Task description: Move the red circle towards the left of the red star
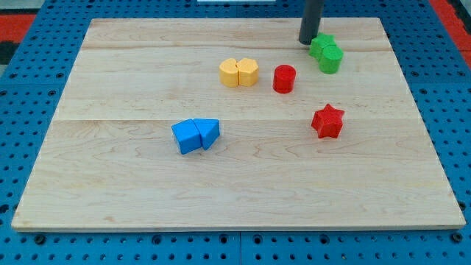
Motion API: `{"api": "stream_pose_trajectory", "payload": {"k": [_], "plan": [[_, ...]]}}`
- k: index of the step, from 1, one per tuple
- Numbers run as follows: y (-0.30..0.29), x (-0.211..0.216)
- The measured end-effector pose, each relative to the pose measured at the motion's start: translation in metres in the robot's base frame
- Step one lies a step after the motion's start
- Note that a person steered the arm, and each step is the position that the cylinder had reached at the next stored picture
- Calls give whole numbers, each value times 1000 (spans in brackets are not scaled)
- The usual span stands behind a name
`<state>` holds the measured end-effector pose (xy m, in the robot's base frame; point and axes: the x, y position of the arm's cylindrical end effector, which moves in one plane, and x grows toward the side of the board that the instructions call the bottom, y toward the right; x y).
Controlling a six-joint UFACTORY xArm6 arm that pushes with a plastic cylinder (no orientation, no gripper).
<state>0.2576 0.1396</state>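
The red circle [284,78] is a short red cylinder standing right of the board's middle, towards the view's top. The red star [327,121] lies below it and to its right, apart from it. My tip [307,40] is the lower end of the dark rod coming down from the view's top edge. It rests on the board above and to the right of the red circle, just left of the green blocks, and touches neither red block.
Two green blocks [326,52] sit together right of my tip. Two yellow blocks [238,72] sit side by side left of the red circle. A blue cube and a blue triangle [196,135] sit together at the lower left. The wooden board [110,169] lies on a blue pegboard.
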Motion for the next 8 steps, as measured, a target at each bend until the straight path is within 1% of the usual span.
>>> {"api": "stream_pose_trajectory", "payload": {"k": [1, 2, 4, 5, 8], "plan": [[11, 4], [-2, 7], [-11, 71], [-40, 84], [-77, 83]]}}
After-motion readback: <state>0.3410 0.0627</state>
